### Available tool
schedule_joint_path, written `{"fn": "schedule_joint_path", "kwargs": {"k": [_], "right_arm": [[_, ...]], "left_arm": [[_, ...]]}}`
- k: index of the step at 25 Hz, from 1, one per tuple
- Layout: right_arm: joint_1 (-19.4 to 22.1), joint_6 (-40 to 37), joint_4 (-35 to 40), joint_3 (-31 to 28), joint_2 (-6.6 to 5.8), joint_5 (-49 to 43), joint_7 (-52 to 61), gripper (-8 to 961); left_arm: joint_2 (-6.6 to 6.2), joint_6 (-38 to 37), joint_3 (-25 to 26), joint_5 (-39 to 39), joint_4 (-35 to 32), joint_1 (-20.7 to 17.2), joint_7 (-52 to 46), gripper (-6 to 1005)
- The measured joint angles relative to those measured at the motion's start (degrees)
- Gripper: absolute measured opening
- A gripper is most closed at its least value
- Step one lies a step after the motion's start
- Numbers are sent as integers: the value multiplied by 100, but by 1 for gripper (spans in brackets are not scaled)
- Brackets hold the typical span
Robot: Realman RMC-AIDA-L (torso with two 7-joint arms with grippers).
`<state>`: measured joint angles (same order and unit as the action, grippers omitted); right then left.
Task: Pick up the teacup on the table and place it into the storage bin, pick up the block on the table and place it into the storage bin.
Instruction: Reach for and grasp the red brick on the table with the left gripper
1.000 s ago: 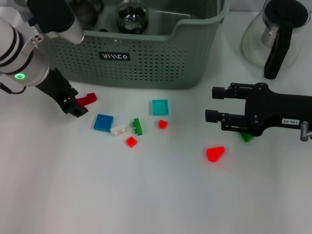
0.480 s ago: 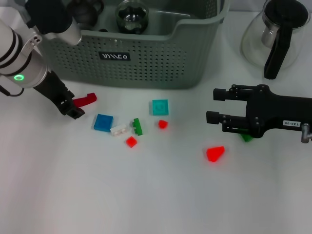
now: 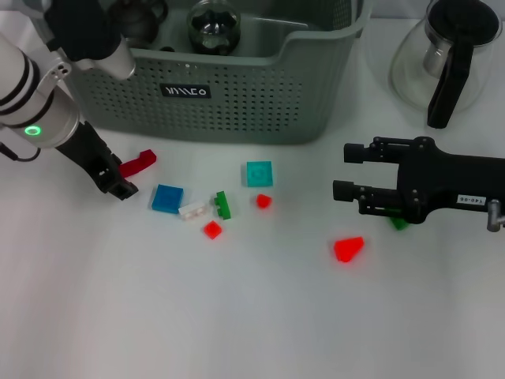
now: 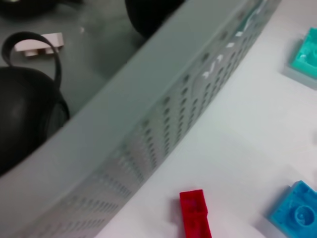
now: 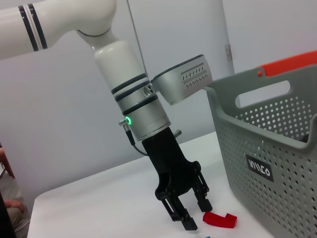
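Fingers of your left claw stand slightly parted, holding nothing, just beside the red L-shaped plastic block, before the grey-green perforated storage bin at the worktop's far edge. Right claw hovers open, half hiding a green block.

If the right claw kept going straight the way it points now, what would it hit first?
The right claw points toward the robot's left. The teal block is roughly in line, but the claw's height above the table is unclear, so whether it would hit that or pass above it to something else can't be told.
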<state>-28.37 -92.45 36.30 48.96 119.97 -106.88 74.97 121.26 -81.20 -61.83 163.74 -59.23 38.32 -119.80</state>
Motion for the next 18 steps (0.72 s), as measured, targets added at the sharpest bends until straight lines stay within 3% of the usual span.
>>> {"fn": "schedule_joint_path", "kwargs": {"k": [13, 18], "right_arm": [[0, -1, 0, 0, 0, 6, 0, 674], [-8, 6, 0, 0, 0, -1, 0, 674]], "left_arm": [[26, 227, -41, 0, 19, 9, -234, 517], [-44, 259, -22, -1, 268, 117, -378, 503]]}}
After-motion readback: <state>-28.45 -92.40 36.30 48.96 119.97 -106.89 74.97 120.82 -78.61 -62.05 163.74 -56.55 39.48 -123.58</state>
